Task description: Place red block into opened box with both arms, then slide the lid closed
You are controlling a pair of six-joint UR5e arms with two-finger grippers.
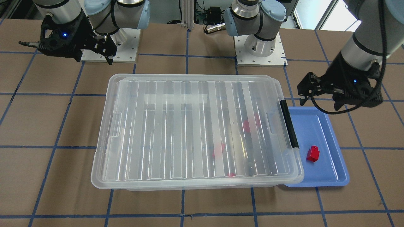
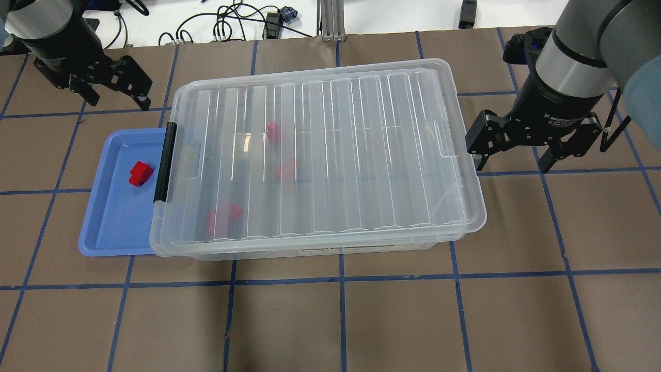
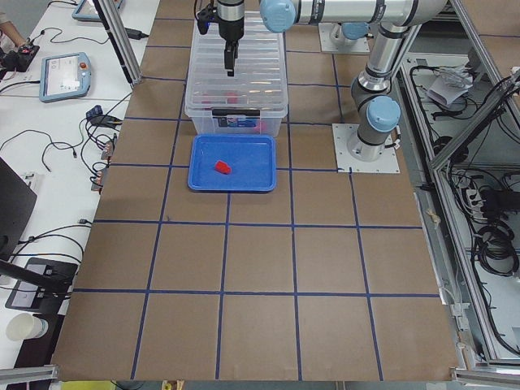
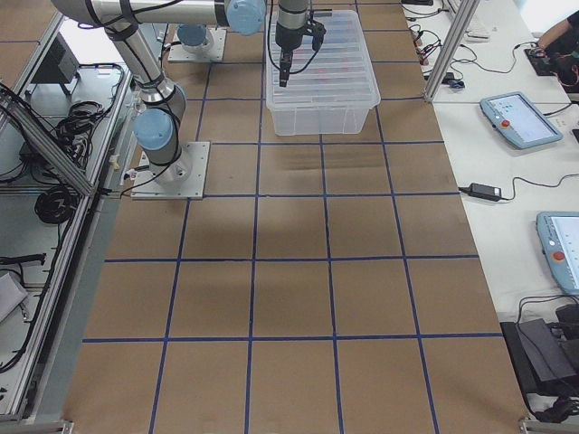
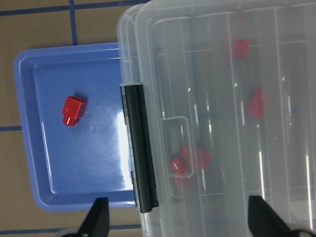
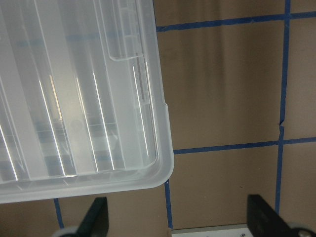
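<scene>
A red block (image 2: 140, 173) lies alone in the blue tray (image 2: 108, 222), also seen in the left wrist view (image 5: 73, 110). The clear box (image 2: 248, 254) stands beside the tray, its black clip (image 2: 164, 163) facing it. The ribbed lid (image 2: 361, 155) lies on top and covers nearly the whole box. More red blocks (image 2: 285, 170) show through the lid inside the box. My left gripper (image 2: 120, 101) hangs open above the tray's far edge, holding nothing. My right gripper (image 2: 511, 165) hangs open beside the box's other short end, also holding nothing.
The table is brown paper marked with blue tape squares (image 2: 341, 320). Both arm bases (image 1: 260, 47) stand on plates behind the box. Cables lie past the far table edge (image 2: 232, 20). Tablets lie on side benches (image 4: 520, 117).
</scene>
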